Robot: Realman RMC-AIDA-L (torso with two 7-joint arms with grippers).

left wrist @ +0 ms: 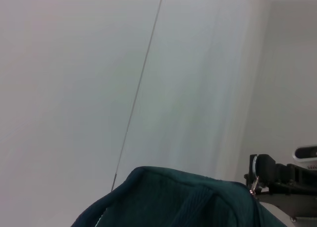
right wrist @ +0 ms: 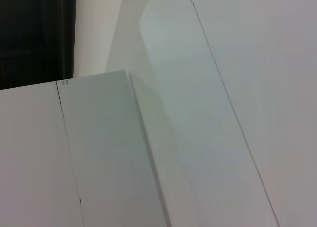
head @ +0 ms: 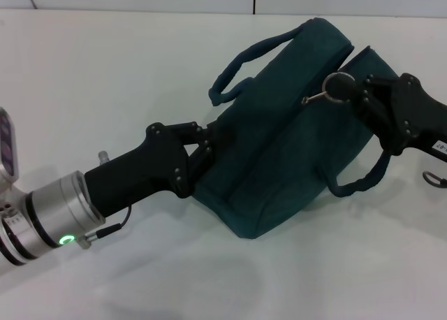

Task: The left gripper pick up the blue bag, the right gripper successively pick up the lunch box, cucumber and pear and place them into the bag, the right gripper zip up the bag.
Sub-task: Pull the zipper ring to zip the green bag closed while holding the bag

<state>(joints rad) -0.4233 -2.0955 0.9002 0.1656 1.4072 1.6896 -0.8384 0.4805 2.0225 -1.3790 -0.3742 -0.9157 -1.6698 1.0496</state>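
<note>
The blue bag (head: 279,159) lies on the white table, its two loop handles spread to either side; its top also shows in the left wrist view (left wrist: 168,197). My left gripper (head: 204,144) is closing on the bag's near left edge. My right gripper (head: 362,95) is at the bag's far right end, shut on the zipper's metal ring pull (head: 338,87); it also shows in the left wrist view (left wrist: 275,180). The zipper seam along the bag's top looks closed. The lunch box, the cucumber and the pear are out of view.
The white table (head: 105,68) stretches around the bag, with a wall seam at the back. A small loop of black cable hangs under my right arm. The right wrist view shows only white panels (right wrist: 208,113) and a dark corner.
</note>
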